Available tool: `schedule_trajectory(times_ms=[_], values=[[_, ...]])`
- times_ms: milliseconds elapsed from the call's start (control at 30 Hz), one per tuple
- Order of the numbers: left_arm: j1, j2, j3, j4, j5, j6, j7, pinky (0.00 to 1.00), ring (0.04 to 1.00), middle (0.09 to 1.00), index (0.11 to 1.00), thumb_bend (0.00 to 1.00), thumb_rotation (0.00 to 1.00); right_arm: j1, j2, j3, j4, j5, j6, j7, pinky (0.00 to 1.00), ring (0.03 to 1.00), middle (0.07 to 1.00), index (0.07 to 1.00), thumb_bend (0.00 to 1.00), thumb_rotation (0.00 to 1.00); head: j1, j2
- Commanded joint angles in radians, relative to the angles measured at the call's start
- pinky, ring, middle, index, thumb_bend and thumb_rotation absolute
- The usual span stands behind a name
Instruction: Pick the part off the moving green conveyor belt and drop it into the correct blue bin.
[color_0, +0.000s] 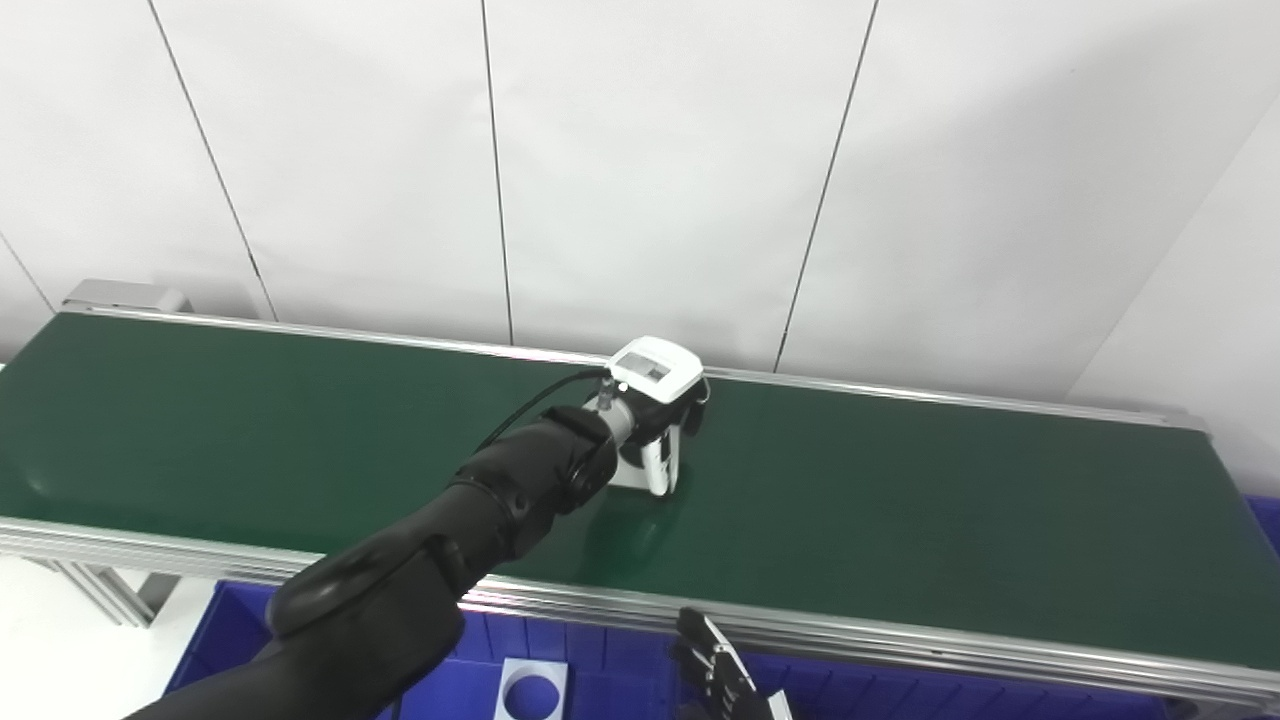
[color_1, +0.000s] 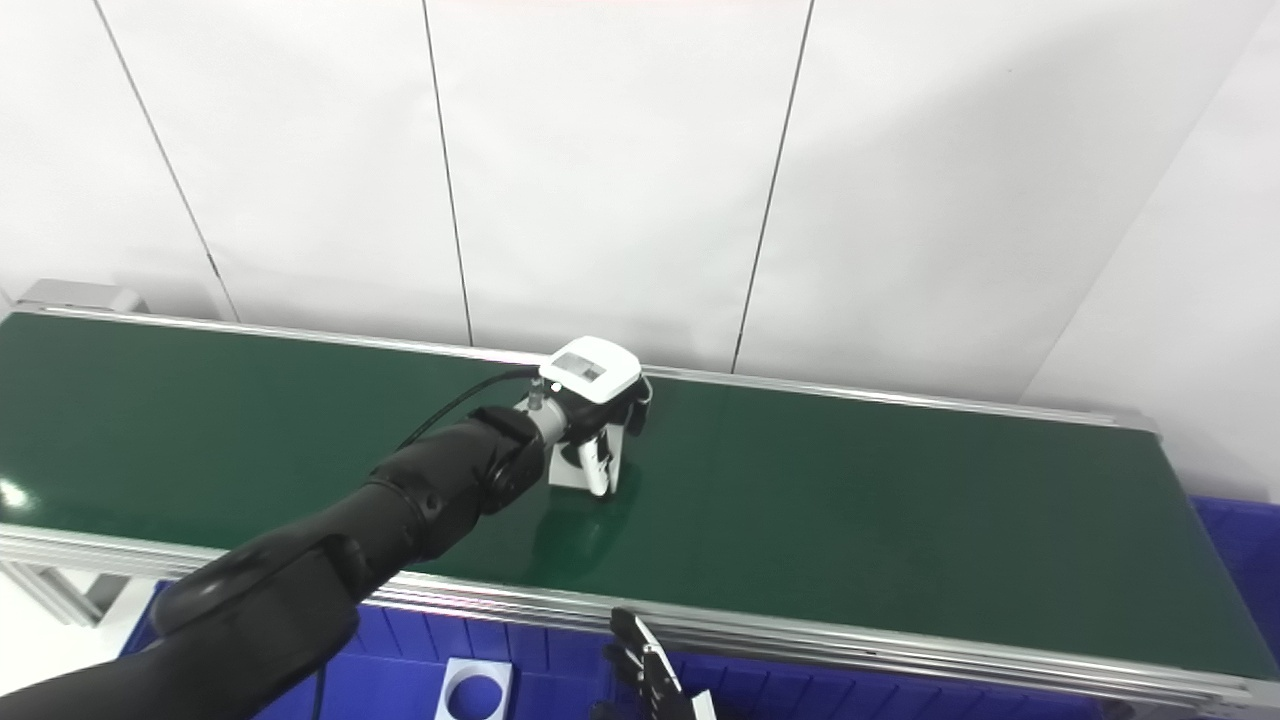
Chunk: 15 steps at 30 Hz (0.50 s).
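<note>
A small white part (color_0: 627, 472) stands on the green conveyor belt (color_0: 900, 500) near its middle. My left hand (color_0: 655, 410), with a white cover on its back, reaches in from the lower left and sits right on top of the part. Its fingers (color_0: 660, 465) curl down around the part, which touches the belt and is mostly hidden by the hand. My right hand (color_0: 715, 665) stays low at the bottom edge, below the belt's near rail, fingers spread and holding nothing.
A blue bin (color_0: 600, 665) lies under the near rail and holds a white square piece with a round hole (color_0: 530, 690). The corner of another blue bin (color_0: 1265, 515) shows at the far right. A white panelled wall runs behind the belt.
</note>
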Motion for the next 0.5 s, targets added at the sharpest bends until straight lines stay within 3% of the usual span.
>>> schedule_trajectory(times_ms=[0,167,467], values=[[-0.037,0.029,0.035,-0.108,-0.023,0.044,-0.069,0.3,0.381,0.485,0.524,0.5,0.0,-0.009,0.003,-0.006,-0.02,0.006,-0.031,0.013,0.87,0.856,0.914,0.913,0.79,0.87,0.001,0.001],[0.004,0.086,0.095,-0.331,-0.054,0.094,-0.194,0.33,0.397,0.503,0.514,0.5,0.0,-0.009,0.009,-0.04,-0.012,0.031,-0.031,0.063,0.9,0.869,0.92,0.917,0.79,0.88,0.033,0.008],[0.115,0.193,0.2,-0.669,-0.095,0.116,-0.331,0.31,0.39,0.478,0.52,0.5,0.0,-0.015,0.015,-0.109,-0.01,0.048,-0.031,0.149,0.96,0.897,0.928,0.935,0.78,0.93,0.086,0.044]])
